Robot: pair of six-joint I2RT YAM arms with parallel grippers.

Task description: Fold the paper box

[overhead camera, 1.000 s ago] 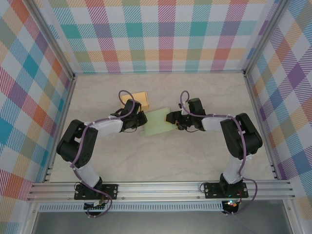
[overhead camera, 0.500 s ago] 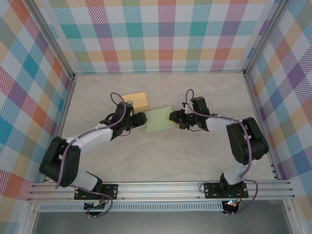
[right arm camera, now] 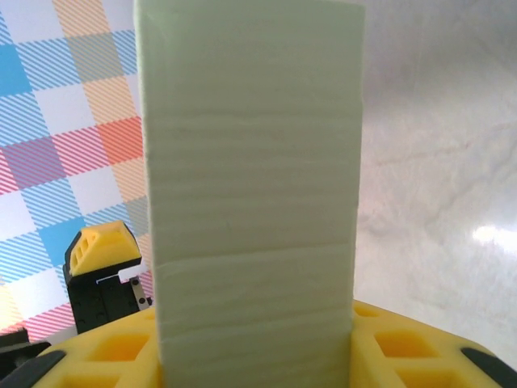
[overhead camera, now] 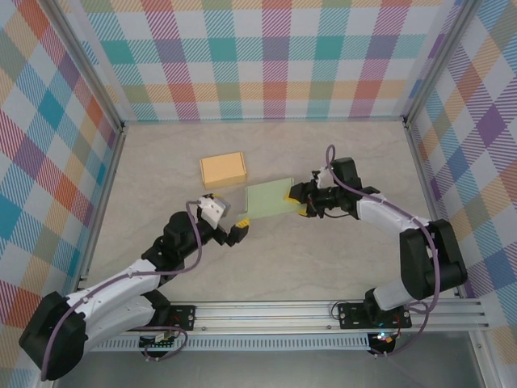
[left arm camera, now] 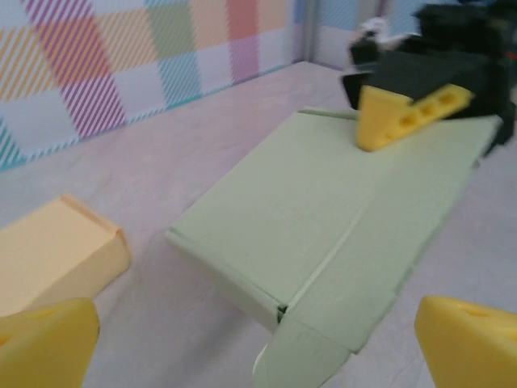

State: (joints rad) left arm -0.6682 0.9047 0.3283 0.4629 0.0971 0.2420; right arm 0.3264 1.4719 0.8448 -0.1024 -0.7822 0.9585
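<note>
Paper box (overhead camera: pixel 269 198): pale green, folded up with a flap still sticking out, near centre of worktop (overhead camera: pixel 323 259), slightly toward far edge. Right jaws partly closed, clamping right edge of box; in right wrist view, cardboard runs up between yellow fingers (right arm camera: pixel 113 347). Left jaws spread wide, holding nothing, apart from box on its near-left side. Small tan box (overhead camera: pixel 223 169) near green box's far-left corner, not touching.
</note>
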